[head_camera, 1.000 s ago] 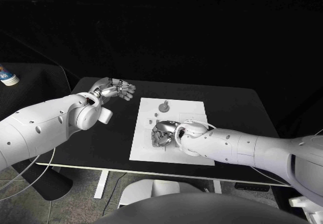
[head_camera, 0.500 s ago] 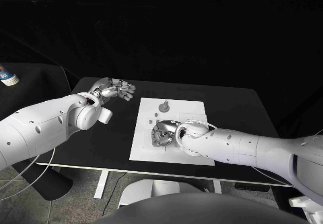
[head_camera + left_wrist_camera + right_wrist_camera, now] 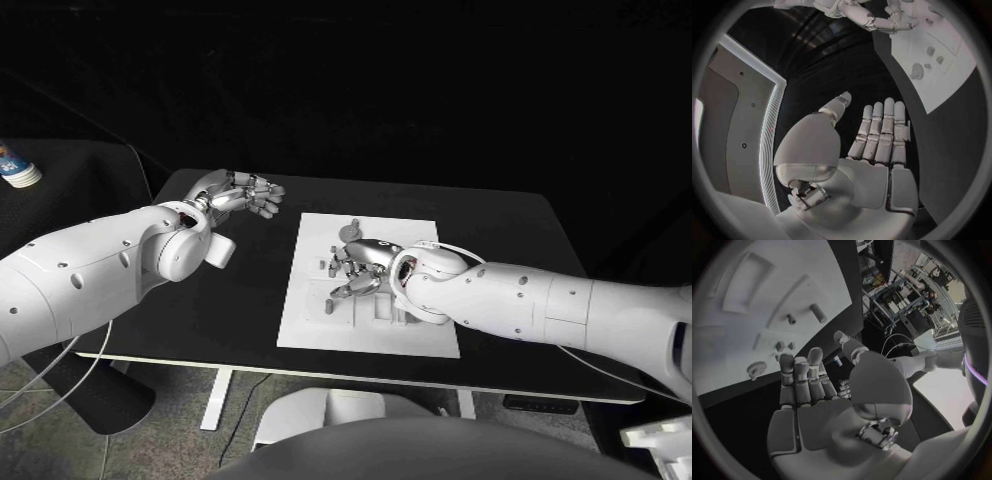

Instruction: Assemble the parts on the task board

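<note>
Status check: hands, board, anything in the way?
Left hand open, off the board. Right hand open over the board, holding nothing. Parts on board. Nothing blocking.

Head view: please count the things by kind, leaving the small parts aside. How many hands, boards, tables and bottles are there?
Hands: 2, the left hand and the right hand
Board: 1
Tables: 2
Bottle: 1
Total: 6
</note>
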Tool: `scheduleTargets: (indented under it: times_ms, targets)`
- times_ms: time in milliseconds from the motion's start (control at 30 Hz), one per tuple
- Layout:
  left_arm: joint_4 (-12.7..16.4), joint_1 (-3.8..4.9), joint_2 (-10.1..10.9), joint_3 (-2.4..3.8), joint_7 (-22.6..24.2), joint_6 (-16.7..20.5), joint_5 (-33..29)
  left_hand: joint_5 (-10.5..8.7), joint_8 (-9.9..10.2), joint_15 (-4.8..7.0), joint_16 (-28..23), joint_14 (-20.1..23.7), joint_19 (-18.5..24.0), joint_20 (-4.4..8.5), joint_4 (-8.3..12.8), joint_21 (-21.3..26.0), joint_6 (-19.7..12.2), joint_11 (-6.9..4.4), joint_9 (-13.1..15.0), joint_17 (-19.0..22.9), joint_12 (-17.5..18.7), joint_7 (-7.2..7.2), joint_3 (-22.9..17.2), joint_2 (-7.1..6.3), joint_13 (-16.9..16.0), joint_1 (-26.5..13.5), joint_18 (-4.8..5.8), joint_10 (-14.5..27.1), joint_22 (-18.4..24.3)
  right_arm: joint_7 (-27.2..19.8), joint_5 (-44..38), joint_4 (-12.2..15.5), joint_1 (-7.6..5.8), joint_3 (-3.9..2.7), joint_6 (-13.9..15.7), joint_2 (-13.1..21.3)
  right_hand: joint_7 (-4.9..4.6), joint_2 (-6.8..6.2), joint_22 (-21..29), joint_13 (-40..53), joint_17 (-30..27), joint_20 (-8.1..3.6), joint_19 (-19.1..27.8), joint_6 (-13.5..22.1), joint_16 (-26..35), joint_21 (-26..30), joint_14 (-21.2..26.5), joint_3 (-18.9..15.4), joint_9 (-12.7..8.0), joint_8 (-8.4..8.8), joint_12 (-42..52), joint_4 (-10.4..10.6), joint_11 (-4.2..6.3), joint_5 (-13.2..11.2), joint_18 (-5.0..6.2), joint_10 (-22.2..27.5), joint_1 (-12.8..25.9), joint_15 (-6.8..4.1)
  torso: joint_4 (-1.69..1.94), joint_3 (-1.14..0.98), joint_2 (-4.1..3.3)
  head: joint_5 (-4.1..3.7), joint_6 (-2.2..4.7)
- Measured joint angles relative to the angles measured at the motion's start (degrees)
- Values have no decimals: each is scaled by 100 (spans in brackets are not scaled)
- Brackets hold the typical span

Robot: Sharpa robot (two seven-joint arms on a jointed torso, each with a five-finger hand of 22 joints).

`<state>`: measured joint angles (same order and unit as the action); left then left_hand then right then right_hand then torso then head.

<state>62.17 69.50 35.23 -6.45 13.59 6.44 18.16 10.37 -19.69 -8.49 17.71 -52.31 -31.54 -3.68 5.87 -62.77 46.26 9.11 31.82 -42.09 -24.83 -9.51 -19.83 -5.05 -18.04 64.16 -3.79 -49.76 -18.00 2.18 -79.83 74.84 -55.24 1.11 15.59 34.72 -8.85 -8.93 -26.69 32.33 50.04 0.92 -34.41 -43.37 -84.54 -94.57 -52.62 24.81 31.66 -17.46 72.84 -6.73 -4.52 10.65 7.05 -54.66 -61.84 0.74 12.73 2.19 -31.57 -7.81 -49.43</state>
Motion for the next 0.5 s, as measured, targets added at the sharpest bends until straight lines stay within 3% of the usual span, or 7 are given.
scheduleTargets:
  times_ms: [167, 267, 433, 500]
  targets:
    - [-52, 0, -3, -1, -2, 0, -1, 0, 0, 0, 0, 0, 0, 0, 0, 0, 0, 0, 0, 0, 0, 0, 0, 0, 0, 0, 0, 0, 0, -10, 326, 297, -209, -107, -2, 304, -7, 11, 0, -5, 0, -20, -20, 7, -23, -28, 0, -207, 0, -30, 16, 38, 0, 0, 0, 0, 220, 0, -7, -5, 0, -22, 23]
    - [-108, 0, -22, -1, -3, 0, -5, 0, 0, 0, 0, 0, 0, 0, 0, 0, 0, 0, 0, 5, 0, 0, 0, 0, 0, 0, 0, 0, 0, 17, 640, 397, -404, -149, -70, 530, -54, 105, 9, -7, 0, -33, -33, -164, -52, -29, -1, -309, 37, -167, 55, 104, 1, 0, 0, -1, 387, -1, -12, -7, 7, -50, 36]
    - [-208, -5, -82, -1, -15, -2, -17, 0, 0, 0, 0, 0, 0, 0, 0, 0, 0, 0, 0, 5, 0, 0, 0, 0, 0, 0, 1, 0, 1, 113, 954, 429, -634, -155, -377, 860, -7, 218, 9, -20, -23, -69, -258, -663, -101, -29, -232, -303, 138, -382, 123, 138, 94, 0, 13, -221, 501, -81, -37, -23, 27, -67, 65]
    - [-227, -11, -100, -1, -21, -7, -21, 0, 0, 0, 0, 0, 0, 0, 0, 0, 0, 0, 0, 5, 0, 0, 0, 0, 1, 0, 1, 0, 1, 184, 998, 533, -714, -155, -559, 1047, 5, 243, 9, -30, -35, -84, -332, -800, -133, -29, -338, -286, 168, -421, 153, 156, 127, 0, 88, -340, 525, -126, -51, -28, 37, -68, 70]
